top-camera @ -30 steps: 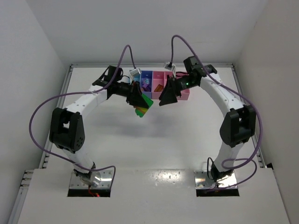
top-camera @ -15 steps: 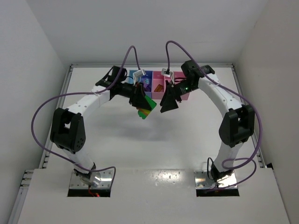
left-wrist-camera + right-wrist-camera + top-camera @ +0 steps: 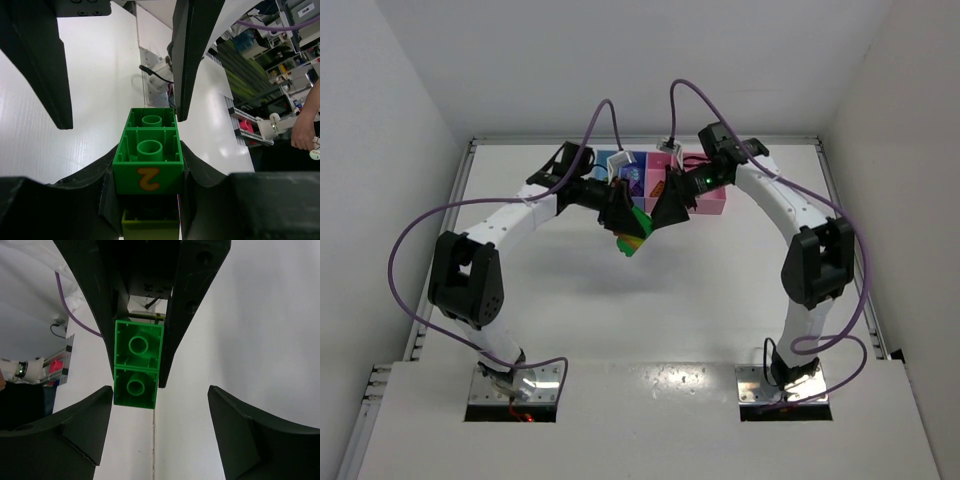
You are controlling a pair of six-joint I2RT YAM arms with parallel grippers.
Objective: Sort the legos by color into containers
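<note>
A clump of legos (image 3: 632, 232), green over yellow and orange, hangs in the air in front of the containers (image 3: 705, 197). My left gripper (image 3: 620, 215) is shut on it. In the left wrist view the top green brick (image 3: 147, 167) bears an orange "2", and a yellow-green brick (image 3: 150, 226) sits under it between the jaws. My right gripper (image 3: 660, 212) is open and faces the clump from the right. In the right wrist view the green brick (image 3: 136, 370) pokes out toward the open gripper (image 3: 160, 390), close to its left finger (image 3: 75, 432) and not touching.
The row of joined bins stands at the table's back edge: light blue (image 3: 612, 160), blue-purple (image 3: 634, 182), and pink (image 3: 658, 172) with small pieces inside. Purple cables arch over both arms. White walls close in the table on three sides.
My right gripper has moved slightly left, closer to the clump's side. The left gripper and its clump have shifted slightly right.
</note>
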